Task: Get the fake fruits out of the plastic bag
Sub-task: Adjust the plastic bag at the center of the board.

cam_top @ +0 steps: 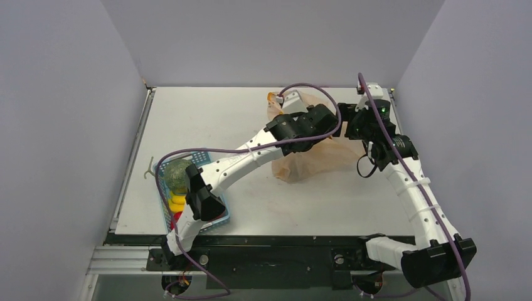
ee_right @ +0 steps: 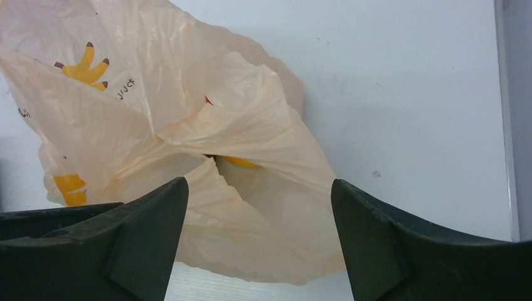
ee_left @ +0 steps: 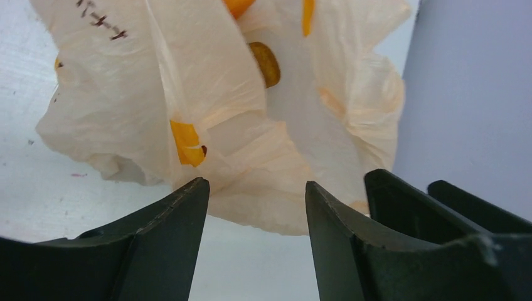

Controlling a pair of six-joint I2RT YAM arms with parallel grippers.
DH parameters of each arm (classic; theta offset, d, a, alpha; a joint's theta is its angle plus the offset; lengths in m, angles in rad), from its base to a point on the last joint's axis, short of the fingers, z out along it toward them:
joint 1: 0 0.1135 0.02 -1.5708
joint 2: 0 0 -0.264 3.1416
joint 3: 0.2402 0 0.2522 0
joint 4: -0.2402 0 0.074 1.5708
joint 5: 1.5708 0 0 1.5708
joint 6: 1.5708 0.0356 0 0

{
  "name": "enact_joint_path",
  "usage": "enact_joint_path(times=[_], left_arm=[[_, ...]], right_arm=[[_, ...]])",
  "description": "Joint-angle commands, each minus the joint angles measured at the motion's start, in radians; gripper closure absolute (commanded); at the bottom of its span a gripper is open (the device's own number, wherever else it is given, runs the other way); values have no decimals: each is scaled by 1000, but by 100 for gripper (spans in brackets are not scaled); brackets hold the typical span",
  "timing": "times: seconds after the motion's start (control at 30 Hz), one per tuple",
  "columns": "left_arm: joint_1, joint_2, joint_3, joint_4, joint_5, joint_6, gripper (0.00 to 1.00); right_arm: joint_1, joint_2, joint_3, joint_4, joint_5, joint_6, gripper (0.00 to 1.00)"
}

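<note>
The pale peach plastic bag [cam_top: 313, 162] lies crumpled at the back right of the table, partly under my left arm. In the left wrist view the bag [ee_left: 251, 125] fills the frame just beyond my left gripper [ee_left: 257, 188], which is open with nothing between its fingers. My right gripper [ee_right: 259, 185] is open too and faces the bag [ee_right: 188, 138] from the other side, its fingers standing either side of the lower folds without pinching them. A yellow-orange sliver [ee_right: 241, 162] shows in a gap between folds; I cannot tell whether it is a fruit or a print. Any fake fruits in the bag are otherwise hidden.
A blue mesh basket [cam_top: 216, 216] stands at the front left, under my left arm's elbow. It holds a green melon [cam_top: 177, 172] and yellow bananas [cam_top: 177, 202]. Grey walls close in the table on the left, back and right.
</note>
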Motion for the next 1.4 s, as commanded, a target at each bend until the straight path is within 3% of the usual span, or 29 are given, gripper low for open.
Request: enact_joint_path(times=[0.0, 0.13, 0.43, 0.77, 0.93, 1.07, 1.37], left_arm=[[6, -4, 27, -146, -23, -211, 44], [11, -30, -36, -131, -28, -227, 43], [8, -46, -63, -240, 11, -332, 44], [55, -92, -234, -134, 75, -364, 42], [27, -87, -185, -9, -33, -167, 39], [-11, -134, -247, 90, -59, -91, 38], [19, -251, -431, 181, -101, -233, 38]], right_arm=[[-53, 70, 68, 76, -196, -157, 20], [-119, 141, 97, 121, -379, -179, 20], [-111, 220, 115, 132, -519, -241, 21], [-43, 230, 91, 137, -319, -316, 21], [-14, 244, 100, 130, -313, -347, 20], [2, 246, 113, 108, -278, -359, 21], [4, 225, 111, 99, -287, -359, 20]])
